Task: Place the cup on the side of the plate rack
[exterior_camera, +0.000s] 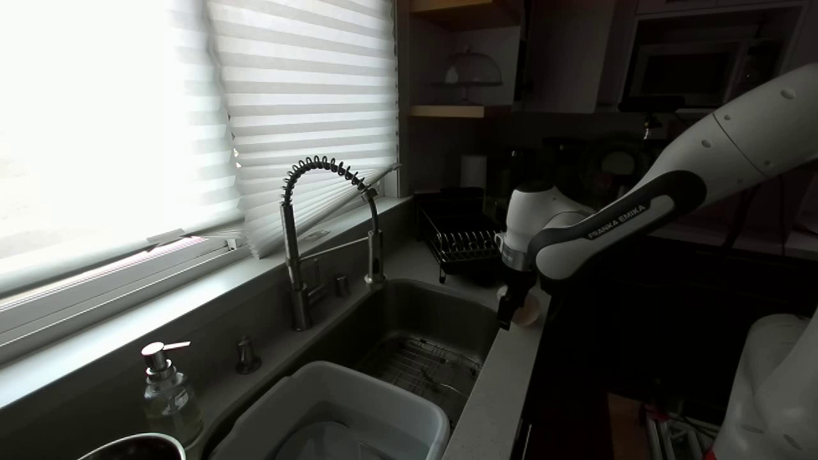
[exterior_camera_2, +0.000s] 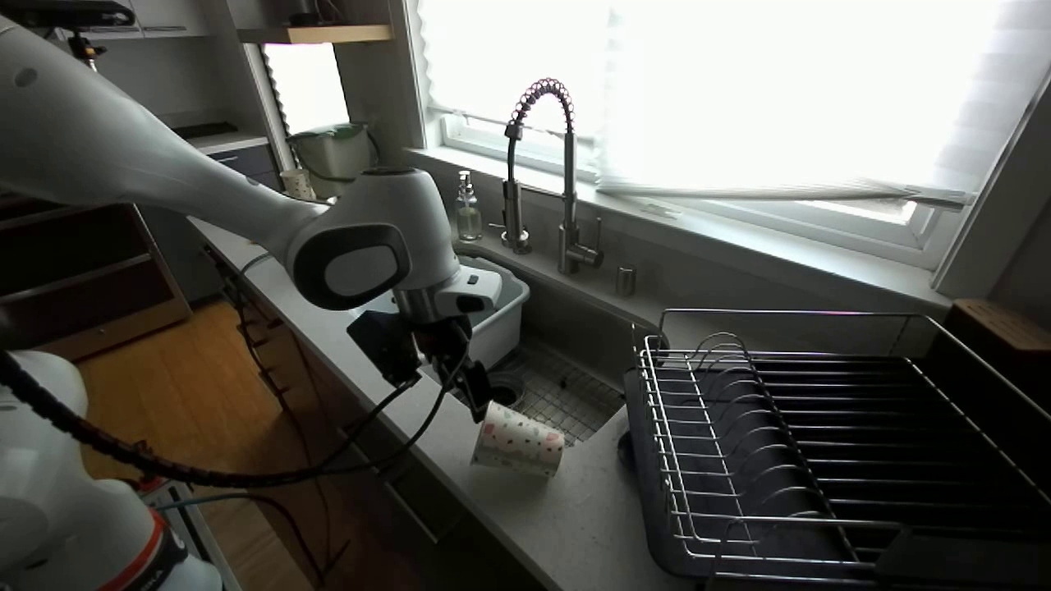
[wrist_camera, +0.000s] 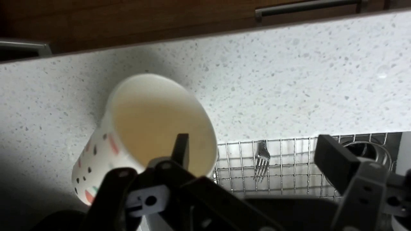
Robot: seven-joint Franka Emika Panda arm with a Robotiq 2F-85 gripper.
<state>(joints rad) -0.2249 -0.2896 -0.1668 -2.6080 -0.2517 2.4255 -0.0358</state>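
The cream-white cup with coloured flecks [exterior_camera_2: 519, 441] lies tilted on its side on the counter strip beside the sink, its mouth toward my gripper. It also shows in an exterior view [exterior_camera: 527, 311] and the wrist view [wrist_camera: 106, 160]. My gripper [wrist_camera: 257, 157] is open, its fingers wide apart. One finger overlaps the cup's mouth; I cannot tell whether it touches the cup. The other finger is over the sink. The gripper shows in both exterior views [exterior_camera: 508, 310] [exterior_camera_2: 472, 386]. The dark wire plate rack [exterior_camera_2: 706, 427] stands beyond the cup, apart from it; it also shows here [exterior_camera: 460, 246].
The sink [exterior_camera: 447, 313] lies beside the cup, with a wire grid and a fork [wrist_camera: 263, 162]. A white tub [exterior_camera: 441, 421] sits in the sink's near end. A coiled faucet [exterior_camera: 291, 255] and soap dispenser [exterior_camera: 169, 396] stand along the window. The counter edge [wrist_camera: 192, 38] drops to drawers.
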